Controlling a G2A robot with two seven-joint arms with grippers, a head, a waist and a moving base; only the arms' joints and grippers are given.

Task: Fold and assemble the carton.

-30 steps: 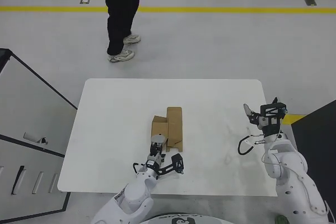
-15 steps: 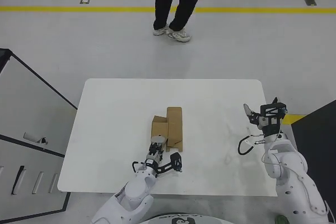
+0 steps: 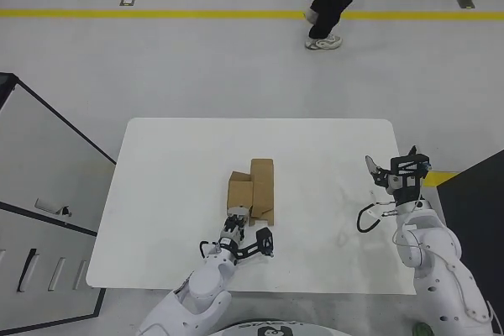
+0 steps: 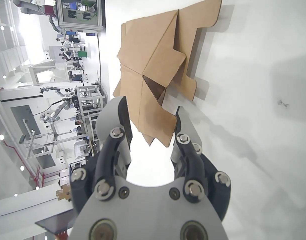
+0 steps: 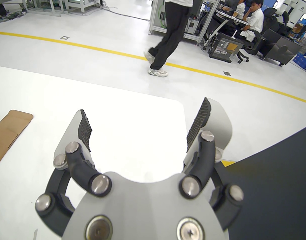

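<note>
Two padded fingers (image 4: 125, 119) of the left gripper (image 4: 150, 107) stand apart around the nearest corner flap of the carton (image 4: 153, 58). One pad sits close against the flap's edge and the other shows a gap, so the jaws are parted and straddle the cardboard rather than pinch it. The brown carton lies near the middle of the white table (image 3: 168, 168). It is part folded: a long panel lies flat on the surface, shorter flaps are creased over it, and a small pocket is open at the fold.

Over the last second the left gripper eases a shade back toward the robot's side, while the carton sits almost where it was, its outline barely altered. The right gripper (image 5: 144, 106), jaws wide and holding nothing, keeps its post above the table's right edge, well apart from the work.

So small a change suggests no fold is made in this second. The left arm looks to be either lining up on the flap or just letting go of it; which one cannot be told. Assembly appears to be at an early stage, with panels yet to be raised and tucked and the second arm not yet engaged.
</note>
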